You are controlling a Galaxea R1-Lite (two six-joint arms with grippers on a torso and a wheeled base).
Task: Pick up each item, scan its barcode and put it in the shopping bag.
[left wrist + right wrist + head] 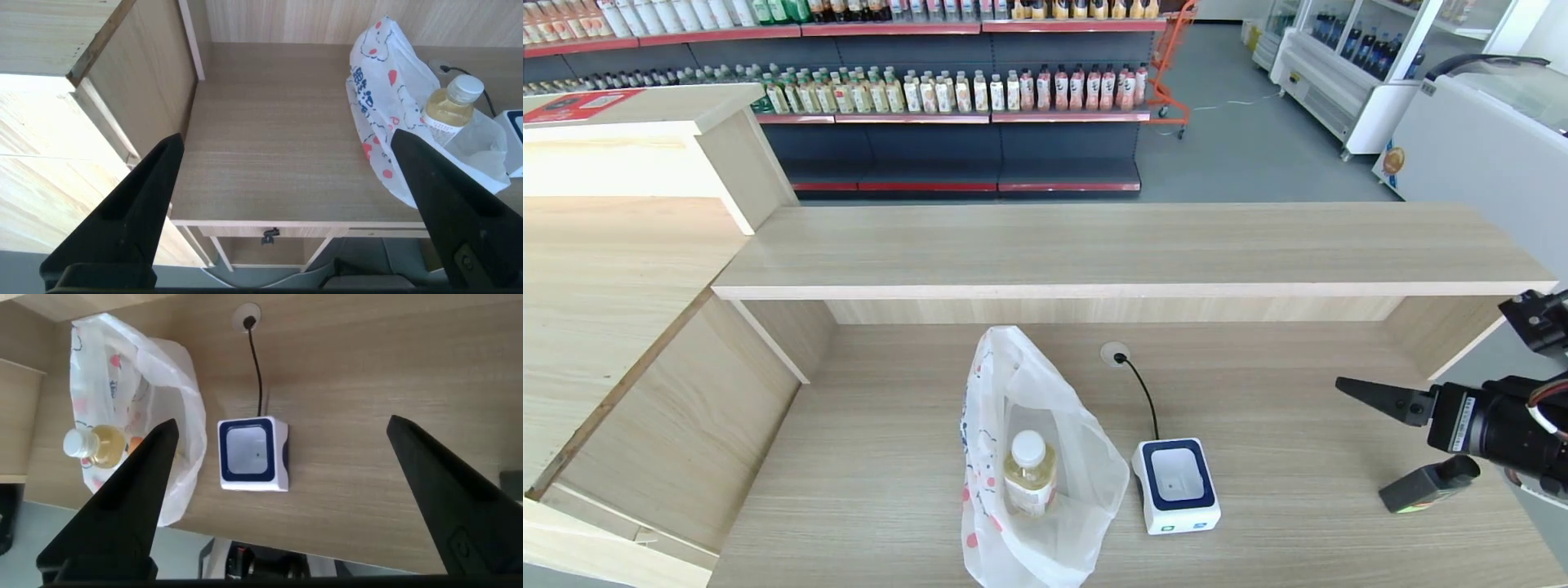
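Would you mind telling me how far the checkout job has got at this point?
Done: a bottle stands inside the bag, next to the scanner. In hand: nothing. The left gripper and right gripper are both open and empty. Left: probably a dark bottle, since the counter holds one besides the bag and scanner.

Two open lanes on the pale wooden countertop (866,457), with one cluster at mid-front.
A white printed plastic shopping bag (1013,384) stands at the middle of the front edge. A white-and-navy square scanner box (1176,486) sits just beside it on the right, and its thin black cable (1145,396) runs to the back edge. Bare wood lies between the bag and the left wooden side panel (686,408), and from the scanner to a dark bottle near the right edge. A raised wooden shelf (1127,249) walls off the back.
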